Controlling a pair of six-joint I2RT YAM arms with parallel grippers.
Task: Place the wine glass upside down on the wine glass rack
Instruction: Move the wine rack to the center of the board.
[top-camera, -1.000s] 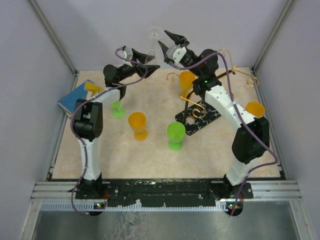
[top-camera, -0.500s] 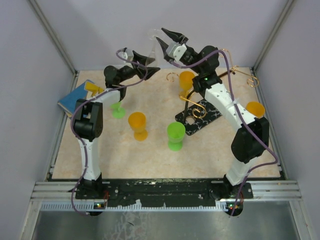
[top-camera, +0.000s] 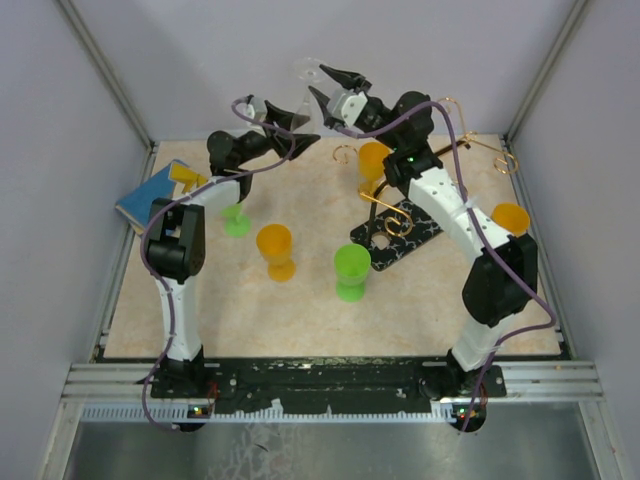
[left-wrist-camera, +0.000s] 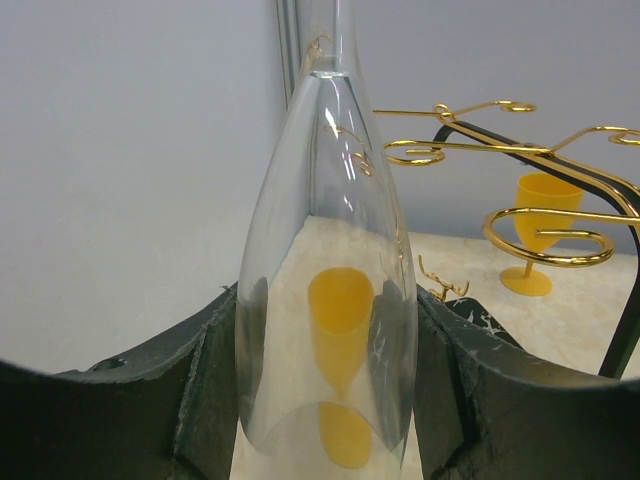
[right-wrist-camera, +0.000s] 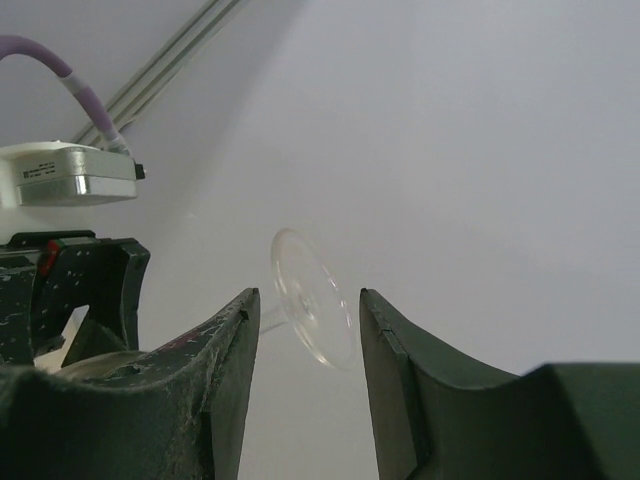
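Top view: I judge the task about halfway. The glass (top-camera: 306, 68) is up off the table (top-camera: 300, 300), foot uppermost, at the back. The left fingers (top-camera: 280, 120) pinch its bowl, and the right fingers (top-camera: 347, 74) are spread beside its foot. The rack (top-camera: 400, 235) stands apart to the right, and hanging the glass there is not yet done. An orange cup (top-camera: 275, 248) and a green cup (top-camera: 351, 272) stand near it; I cannot tell their contents.

Left wrist: the fingers (left-wrist-camera: 195, 390) press both sides of the empty glass (left-wrist-camera: 330, 230). The rack's (left-wrist-camera: 500, 150) arms seen here carry nothing.

Right wrist: the spread fingers (right-wrist-camera: 215, 390) flank the glass's (right-wrist-camera: 312, 300) foot, seemingly without touching it.
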